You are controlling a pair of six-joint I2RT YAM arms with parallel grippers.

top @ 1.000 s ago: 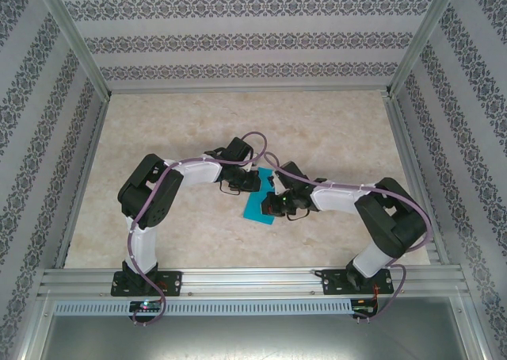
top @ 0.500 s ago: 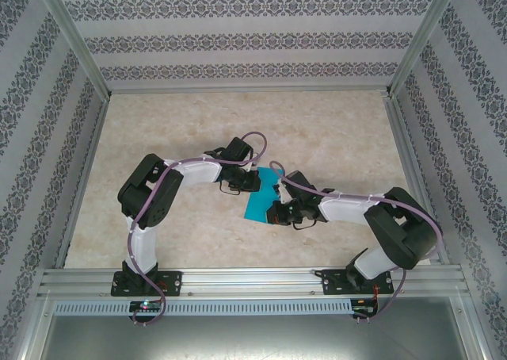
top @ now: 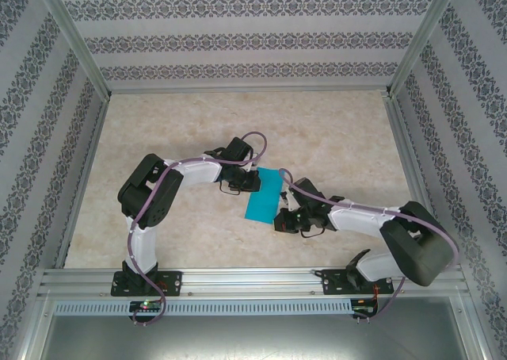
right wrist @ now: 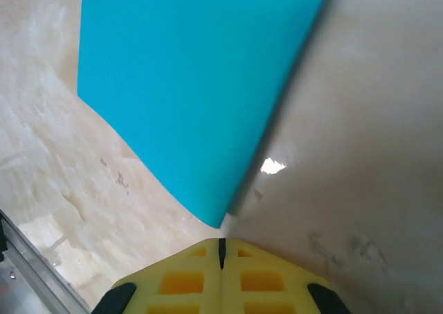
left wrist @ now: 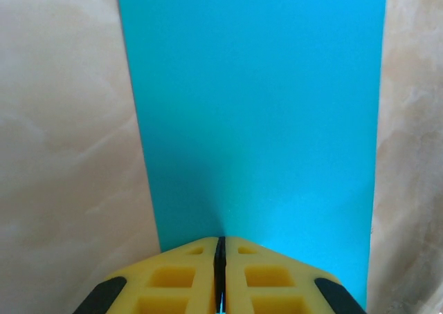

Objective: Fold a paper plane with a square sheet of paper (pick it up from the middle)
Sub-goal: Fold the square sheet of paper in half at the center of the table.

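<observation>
At the left gripper [left wrist: 220,243], the yellow fingers [left wrist: 173,279] were pressed together w/ no real gap. A sliver of teal showed in the seam, so it looked pressed down on top of the sheet [left wrist: 256,106]. The sheet ran away from the tips as a tall rectangle, narrower than a square. It was prob. folded once already, though no crease was plain to see.

At the right gripper [right wrist: 221,243], the fingers [right wrist: 270,283] were likewise closed tight but had hold of nothing. The sheet's corner sat just beyond the tips, apart from them, w/ a shadow beside it suggesting that end was lifted off the table [top: 333,130]. From above, the sheet lay mid-table btwn the two grippers, w/ the left one at its far-left edge and the right one by its near-right corner.

Risks, as judged:
- A single press from above meant the thin paper could pivot. The layers might then slide out of register & the next crease come out skewed.
- The right gripper, closed & so near the corner, could nudge or crumple it if it moved in w/o opening first.
- Too hard a pull by the left arm could tear the edge or slip it free.
</observation>
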